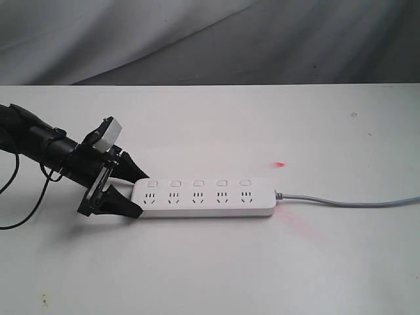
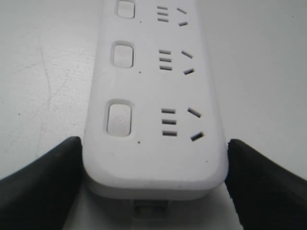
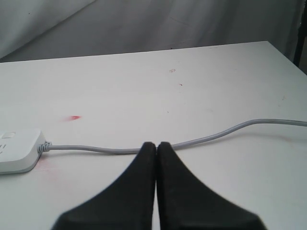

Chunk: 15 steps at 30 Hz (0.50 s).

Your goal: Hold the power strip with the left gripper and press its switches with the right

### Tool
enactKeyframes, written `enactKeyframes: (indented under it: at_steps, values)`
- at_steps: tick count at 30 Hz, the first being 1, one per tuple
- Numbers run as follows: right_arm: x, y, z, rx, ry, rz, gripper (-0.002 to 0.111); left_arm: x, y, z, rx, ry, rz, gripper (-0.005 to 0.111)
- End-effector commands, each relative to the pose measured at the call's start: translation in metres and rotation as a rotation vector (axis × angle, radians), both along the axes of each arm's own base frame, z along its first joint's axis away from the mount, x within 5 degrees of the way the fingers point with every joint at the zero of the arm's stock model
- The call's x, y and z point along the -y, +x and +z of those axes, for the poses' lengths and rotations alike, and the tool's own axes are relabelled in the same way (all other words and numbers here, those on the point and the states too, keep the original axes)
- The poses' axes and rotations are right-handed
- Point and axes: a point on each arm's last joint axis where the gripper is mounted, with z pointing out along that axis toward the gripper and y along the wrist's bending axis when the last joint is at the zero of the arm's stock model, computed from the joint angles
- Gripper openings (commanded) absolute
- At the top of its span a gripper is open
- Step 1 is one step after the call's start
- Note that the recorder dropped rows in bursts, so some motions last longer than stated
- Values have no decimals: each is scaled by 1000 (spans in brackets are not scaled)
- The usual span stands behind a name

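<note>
The white power strip (image 1: pixel 203 197) lies flat on the white table (image 1: pixel 216 125), its grey cord (image 1: pixel 348 201) running off to the right. Its five square switches (image 1: pixel 198 183) sit in a row above the sockets. My left gripper (image 1: pixel 141 195) holds the strip's left end, one black finger on each long side. In the left wrist view the fingers (image 2: pixel 57 177) press against the sides of the strip (image 2: pixel 148 86) near its rounded end, close to the nearest switch (image 2: pixel 120 118). My right gripper (image 3: pixel 156 144) is shut and empty above the cord (image 3: pixel 216 136), well away from the strip's end (image 3: pixel 19 151); the exterior view does not show it.
A small red mark (image 1: pixel 281 164) is on the table beyond the strip's right end, and a faint pink smear (image 1: pixel 298 226) lies in front of it. A grey cloth backdrop (image 1: pixel 210 39) hangs behind the table's far edge.
</note>
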Motion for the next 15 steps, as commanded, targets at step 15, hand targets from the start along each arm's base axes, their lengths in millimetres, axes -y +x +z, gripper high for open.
enactKeyframes:
  at_steps: [15]
  values:
    - [1, 0, -1, 4, -5, -9, 0, -12, -10, -36, -29, 193, -49, 49]
